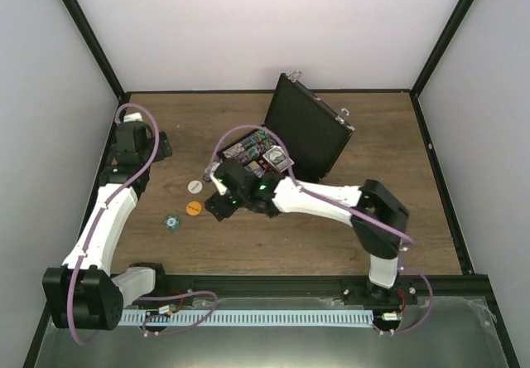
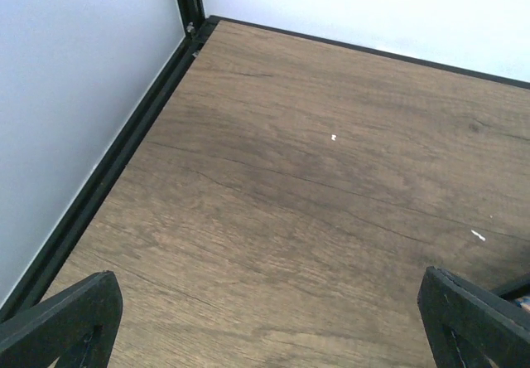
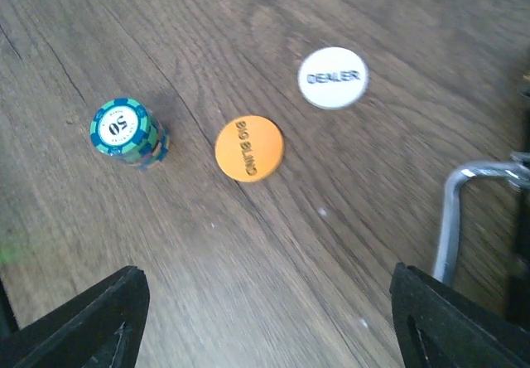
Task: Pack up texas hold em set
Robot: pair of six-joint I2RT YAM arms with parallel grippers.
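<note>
The black case (image 1: pixel 308 129) of the texas hold em set stands open at the back middle, its lid tilted up, with multicoloured chips (image 1: pixel 255 151) in its tray. On the wood lie a white DEALER button (image 3: pixel 333 78) (image 1: pixel 193 186), an orange button (image 3: pixel 248 148) (image 1: pixel 194 209) and a short green-and-blue chip stack (image 3: pixel 124 132) (image 1: pixel 171 222). My right gripper (image 3: pixel 269 322) (image 1: pixel 219 204) hovers just right of the buttons, open, with nothing between its fingers. My left gripper (image 2: pixel 269 318) (image 1: pixel 161 146) is open over bare wood at the far left.
The case's silver handle (image 3: pixel 451 219) shows at the right edge of the right wrist view. A black frame rail (image 2: pixel 116 161) and white walls bound the table on the left and at the back. The right arm (image 1: pixel 331 196) lies across the table's middle.
</note>
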